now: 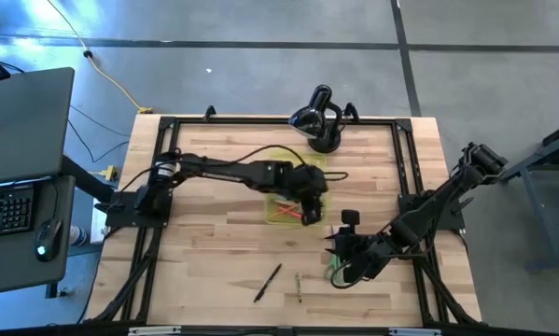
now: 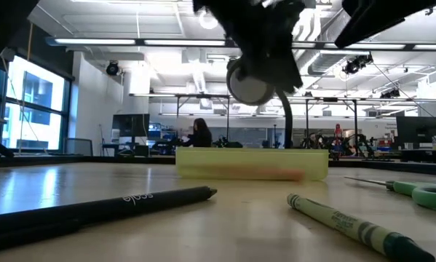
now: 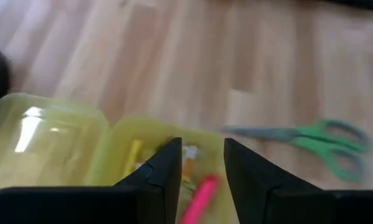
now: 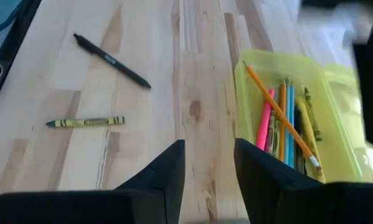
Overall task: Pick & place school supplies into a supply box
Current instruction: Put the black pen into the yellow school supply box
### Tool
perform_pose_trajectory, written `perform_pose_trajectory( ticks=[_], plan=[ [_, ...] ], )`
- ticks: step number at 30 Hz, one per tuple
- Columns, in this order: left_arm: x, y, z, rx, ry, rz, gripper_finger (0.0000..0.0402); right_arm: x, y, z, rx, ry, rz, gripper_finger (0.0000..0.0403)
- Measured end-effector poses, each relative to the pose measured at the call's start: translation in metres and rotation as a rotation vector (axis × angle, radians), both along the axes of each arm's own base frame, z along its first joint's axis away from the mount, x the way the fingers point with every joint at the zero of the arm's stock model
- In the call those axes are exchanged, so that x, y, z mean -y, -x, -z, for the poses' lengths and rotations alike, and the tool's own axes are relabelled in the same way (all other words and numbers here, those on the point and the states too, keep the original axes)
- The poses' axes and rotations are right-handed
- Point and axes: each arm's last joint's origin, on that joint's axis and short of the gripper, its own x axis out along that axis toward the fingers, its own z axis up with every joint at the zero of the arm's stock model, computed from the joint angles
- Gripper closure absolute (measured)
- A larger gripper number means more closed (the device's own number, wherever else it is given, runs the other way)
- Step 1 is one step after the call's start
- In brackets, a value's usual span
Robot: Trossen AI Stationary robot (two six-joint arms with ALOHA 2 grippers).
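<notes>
Left gripper (image 1: 309,207) hovering spread over box (image 1: 281,213) mid-worktop, holding nothing. Right gripper (image 1: 346,250) spread beside scissors (image 1: 338,273) near right edge. Probable next: grasping scissors, pen (image 1: 267,283), crayon (image 1: 299,287).

In the low view, the black pen (image 2: 101,207) was cut off by the frame edge, and the translucent yellow-green plastic box (image 2: 251,164) showed its contents faintly.
</notes>
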Motion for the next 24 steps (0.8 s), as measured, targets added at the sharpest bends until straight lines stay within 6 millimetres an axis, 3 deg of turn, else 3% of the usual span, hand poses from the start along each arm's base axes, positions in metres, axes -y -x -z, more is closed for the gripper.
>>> perform_pose_trajectory(
  ticks=[2, 6, 10, 14, 16, 19, 24],
  plan=[
    [0.014, 0.001, -0.019, 0.008, 0.006, 0.063, 0.025, 0.0, 0.002, 0.001, -0.019, 0.015, -0.003, 0.0285],
    [0.051, 0.027, -0.061, -0.061, -0.076, 0.129, 0.025, -0.006, 0.011, 0.003, -0.035, 0.023, 0.002, 0.0285],
    [0.089, 0.067, -0.09, -0.115, -0.221, 0.032, 0.025, -0.013, 0.022, 0.005, -0.024, 0.02, 0.04, 0.0285],
    [0.137, 0.106, -0.1, -0.077, -0.296, -0.127, 0.025, -0.02, 0.03, 0.004, 0.016, 0.034, 0.07, 0.0285],
    [0.163, 0.128, -0.093, -0.08, -0.365, -0.184, 0.025, -0.022, 0.033, 0.004, 0.042, 0.042, 0.084, 0.0285],
    [0.2, 0.154, -0.074, 0.063, -0.422, -0.324, 0.025, -0.025, 0.035, 0.003, 0.068, 0.052, 0.091, 0.0285],
    [0.242, 0.186, -0.018, 0.494, -0.377, -0.537, 0.025, -0.027, 0.037, 0.002, 0.09, 0.068, 0.088, 0.0285]
  ],
)
